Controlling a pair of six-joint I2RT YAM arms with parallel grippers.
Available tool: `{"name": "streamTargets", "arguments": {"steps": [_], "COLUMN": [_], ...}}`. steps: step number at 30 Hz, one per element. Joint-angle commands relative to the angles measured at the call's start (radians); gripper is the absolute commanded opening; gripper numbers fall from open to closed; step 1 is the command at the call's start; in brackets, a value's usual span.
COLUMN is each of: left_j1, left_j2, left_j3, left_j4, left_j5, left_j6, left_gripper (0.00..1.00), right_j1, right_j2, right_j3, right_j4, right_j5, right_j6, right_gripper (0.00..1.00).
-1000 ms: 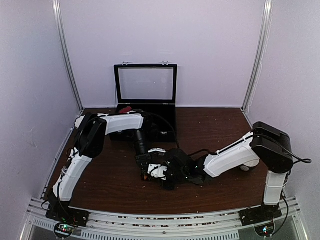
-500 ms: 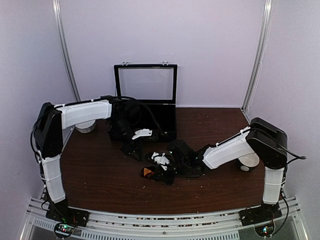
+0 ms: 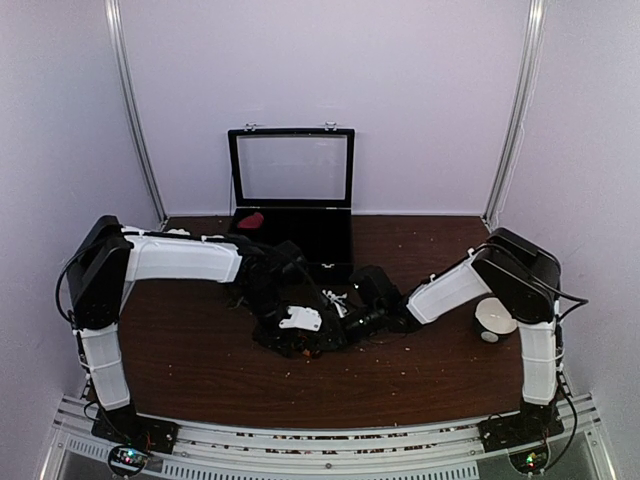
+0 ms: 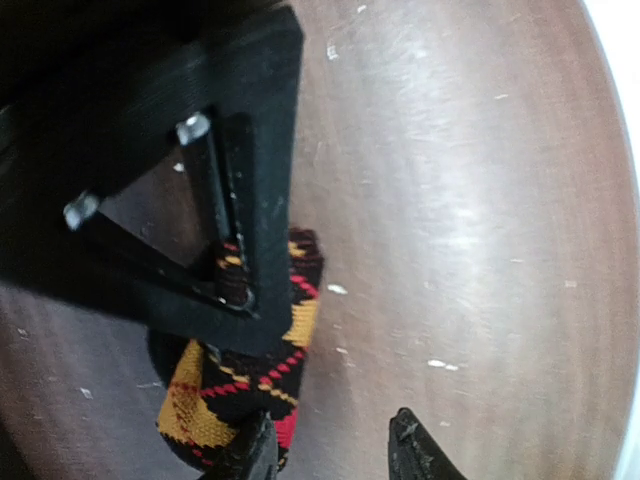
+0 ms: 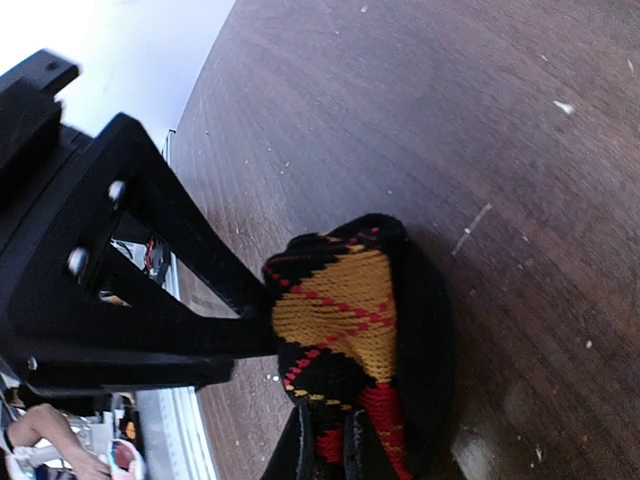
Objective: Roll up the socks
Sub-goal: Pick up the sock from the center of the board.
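Nearest us, the left arm (image 3: 180, 258) and right arm (image 3: 450, 292) come up off the front rail (image 3: 320, 445), reach in over the brown desk (image 3: 200, 380) and meet roughly in the middle. That's where we find the argyle sock (image 5: 345, 330). It's bunched into a fat little bundle lying on the desk, black with orange diamonds and red dashed lines, right between the two end effectors. The right end effector (image 5: 328, 452) has its fingers squeezed nearly together on the bundle's edge, with fabric showing between them. The left end effector (image 4: 335, 452) is spread apart. One fingertip (image 4: 255, 455) is right against the sock's end, the other is over bare wood, and we see only desk in the gap. Off to the right, near the right arm's elbow, sits a white bowl (image 3: 493, 318). At the far edge stands a black box (image 3: 325, 235) with its glass lid (image 3: 292, 167) propped upright. There's a reddish-pink lump (image 3: 250, 220) in its left side, too small for us to make out.
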Motion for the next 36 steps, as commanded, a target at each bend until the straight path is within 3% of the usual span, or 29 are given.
{"name": "streamTargets", "arguments": {"steps": [1, 8, 20, 28, 36], "left_j1": [-0.027, -0.067, -0.097, -0.113, -0.113], "left_j2": [-0.017, -0.040, -0.109, -0.021, 0.067], "left_j3": [-0.018, -0.067, -0.078, -0.055, -0.005], "left_j4": [0.194, 0.260, 0.248, 0.246, 0.223], "left_j5": [-0.198, -0.314, -0.367, -0.353, -0.364], "left_j6": [0.019, 0.036, -0.015, -0.011, 0.002], "left_gripper": [0.40, 0.41, 0.41, 0.41, 0.42], "right_j1": [-0.010, -0.017, -0.024, -0.026, -0.026], "right_j2": [0.071, 0.079, 0.085, 0.106, 0.089], "right_j3": [-0.025, -0.026, -0.051, -0.082, -0.090], "right_j4": [-0.231, -0.202, -0.004, 0.233, 0.295], "right_j5": [0.030, 0.012, -0.022, -0.051, -0.080], "right_j6": [0.091, 0.141, 0.289, 0.459, 0.497], "right_gripper": [0.00, 0.00, 0.00, 0.00, 0.00]}}
